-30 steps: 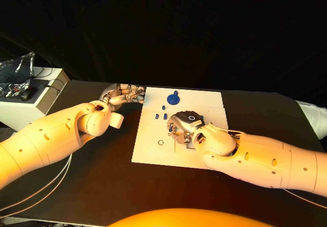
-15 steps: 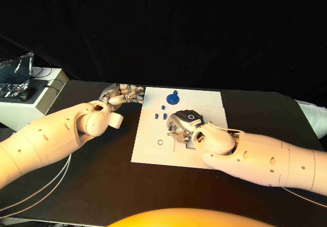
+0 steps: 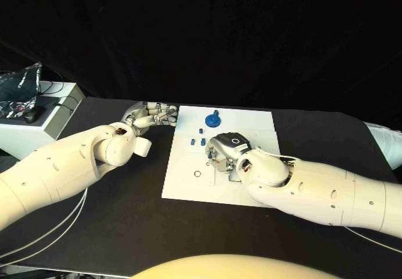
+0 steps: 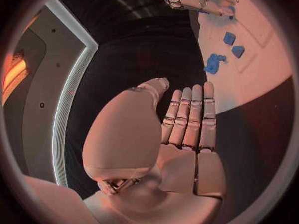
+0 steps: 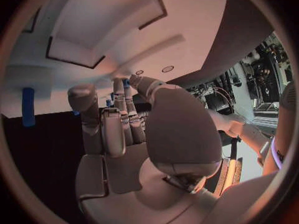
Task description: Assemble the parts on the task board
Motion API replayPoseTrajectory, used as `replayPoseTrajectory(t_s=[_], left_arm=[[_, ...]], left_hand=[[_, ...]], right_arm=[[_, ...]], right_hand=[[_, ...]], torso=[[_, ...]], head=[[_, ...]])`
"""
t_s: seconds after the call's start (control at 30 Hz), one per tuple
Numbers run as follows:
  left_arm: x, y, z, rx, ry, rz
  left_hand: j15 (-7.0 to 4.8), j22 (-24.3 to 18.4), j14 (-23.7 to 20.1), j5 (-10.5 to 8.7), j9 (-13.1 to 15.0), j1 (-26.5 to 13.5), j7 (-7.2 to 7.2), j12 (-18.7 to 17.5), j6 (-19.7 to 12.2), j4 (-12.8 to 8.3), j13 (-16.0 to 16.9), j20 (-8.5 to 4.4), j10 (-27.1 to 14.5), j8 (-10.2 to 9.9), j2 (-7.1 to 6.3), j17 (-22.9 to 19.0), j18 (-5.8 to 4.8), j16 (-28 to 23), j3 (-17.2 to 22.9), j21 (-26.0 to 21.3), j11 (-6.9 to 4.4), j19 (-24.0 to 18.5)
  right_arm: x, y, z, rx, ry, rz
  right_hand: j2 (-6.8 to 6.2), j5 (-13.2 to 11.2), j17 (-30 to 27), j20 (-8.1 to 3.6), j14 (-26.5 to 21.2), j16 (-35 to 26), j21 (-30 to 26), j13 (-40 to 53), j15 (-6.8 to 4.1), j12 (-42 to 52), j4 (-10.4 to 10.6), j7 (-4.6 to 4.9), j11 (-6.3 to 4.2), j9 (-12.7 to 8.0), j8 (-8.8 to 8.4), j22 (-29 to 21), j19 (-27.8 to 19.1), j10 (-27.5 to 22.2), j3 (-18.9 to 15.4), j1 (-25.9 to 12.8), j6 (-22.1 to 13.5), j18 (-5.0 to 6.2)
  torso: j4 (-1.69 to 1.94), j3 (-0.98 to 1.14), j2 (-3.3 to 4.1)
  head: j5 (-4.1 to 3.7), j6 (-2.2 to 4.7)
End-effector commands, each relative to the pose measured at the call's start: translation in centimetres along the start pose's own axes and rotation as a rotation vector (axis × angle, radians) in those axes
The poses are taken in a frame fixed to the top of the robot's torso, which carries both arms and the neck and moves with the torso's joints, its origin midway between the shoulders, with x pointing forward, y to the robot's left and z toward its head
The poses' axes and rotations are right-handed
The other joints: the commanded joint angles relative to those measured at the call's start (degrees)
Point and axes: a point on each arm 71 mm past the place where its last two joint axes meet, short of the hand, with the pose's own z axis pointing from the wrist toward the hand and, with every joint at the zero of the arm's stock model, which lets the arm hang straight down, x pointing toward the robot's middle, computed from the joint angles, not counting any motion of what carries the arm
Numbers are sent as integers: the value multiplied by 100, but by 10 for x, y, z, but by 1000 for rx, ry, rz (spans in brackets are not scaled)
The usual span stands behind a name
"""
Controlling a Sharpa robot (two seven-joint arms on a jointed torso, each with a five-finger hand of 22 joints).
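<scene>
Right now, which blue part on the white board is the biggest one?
The round blue part near the task board's far edge. It is a wide disc with a stem rising from it; the other small blue pieces nearer the right hand are tiny blocks.

The right hand [image 3: 228, 152] covers the middle of the task board [image 3: 251, 125], hiding whatever lies beneath it. Whether its fingers [image 5: 112, 129] hold a part cannot be told.

Light falls from above onto the flat white rectangular task board [image 3: 219, 157], the brightest thing before me, while the matte black table [image 3: 117, 215] around it and the backdrop stay dim. My wrist views bend the board's straight edges and blur toward their round rims. A warm pinkish tint lies over my silver fingers [image 4: 190, 115].
</scene>
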Motion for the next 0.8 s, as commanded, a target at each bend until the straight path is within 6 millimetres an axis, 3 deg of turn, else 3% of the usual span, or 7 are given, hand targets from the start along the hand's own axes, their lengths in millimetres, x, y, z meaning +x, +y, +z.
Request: replayPoseTrajectory(t_s=[0.03, 0.23, 0.37, 0.4, 0.6, 0.67, 0.8], left_arm=[[2, -1, 0, 4, 17, -8], [1, -1, 0, 3, 15, -7], [1, -1, 0, 2, 15, -7], [1, -1, -1, 2, 14, -7], [1, -1, -1, 2, 15, -7], [1, -1, -1, 1, 15, -7], [1, -1, -1, -1, 16, -7]], left_hand=[[33, -5, -4, -15, -8, -31, 29, -34, -7, -32, 5, 37, -27, 32, 18, 5, 47, -30, 4, -29, 22, 19], [33, -6, -4, -15, -8, -32, 29, -35, -7, -32, 5, 37, -27, 33, 18, 6, 47, -30, 4, -31, 23, 19], [34, -11, -3, -15, -9, -33, 30, -37, -11, -35, 6, 38, -29, 37, 25, 11, 48, -33, 4, -40, 23, 25], [34, -11, -3, -15, -9, -33, 30, -37, -11, -35, 6, 38, -29, 37, 25, 11, 48, -33, 4, -40, 23, 25], [34, -11, -3, -15, -9, -33, 30, -37, -11, -35, 6, 38, -29, 37, 25, 11, 48, -33, 4, -40, 23, 25], [34, -14, -2, -15, -10, -31, 31, -39, -14, -39, 7, 38, -30, 38, 27, 14, 48, -35, 5, -45, 24, 28], [34, -15, -2, -15, -10, -33, 32, -39, -15, -38, 7, 38, -30, 39, 29, 14, 48, -35, 5, -47, 24, 29]], right_arm=[[9, -5, -3, 13, 56, -7], [8, -7, -4, 10, 56, -5], [7, -8, -5, 7, 47, -4], [7, -8, -5, 5, 40, -5], [5, -7, -5, -2, 15, -9], [4, -6, -5, -8, 8, -9], [3, -6, -7, -21, -7, 0]], right_hand=[[82, 57, -33, -16, 264, 18, -15, 14, -18, 73, 37, -28, -59, 36, 69, 12, 2, 49, 1, -16, 106, -22], [117, 132, -57, -40, 257, 7, 6, 15, -47, 113, 19, -71, -92, 81, 138, 28, 20, 99, 7, 5, 176, -26], [175, 162, -59, -75, 257, 8, 89, 11, -82, 143, -117, -92, -128, 151, 220, 81, 60, 167, 48, 145, 228, -42], [223, 8, -51, -88, 261, 15, 133, 1, -88, 143, -198, -79, -128, 187, 249, 114, 79, 184, 99, 218, 217, -52], [286, -60, -6, -124, 275, 46, 341, 2, -108, 160, -495, -45, -139, 256, 304, 259, 139, 294, 300, 451, 211, -83], [328, -413, 7, -134, 279, 58, 443, 14, -109, 156, -623, -35, -137, 269, 308, 347, 151, 345, 428, 521, 210, -98], [384, -646, 2, -134, 278, 60, 502, 32, -111, 154, -663, -33, -142, 279, 311, 406, 150, 390, 511, 511, 214, -106]], torso=[[-3, -2, -4], [-4, 0, -3], [-5, 0, -6], [-5, 0, -6], [-1, -2, -5], [1, -2, -6], [0, -4, -6]], head=[[0, -1], [2, 2], [0, 9], [0, 9], [-7, 11], [-10, 14], [-10, 16]])
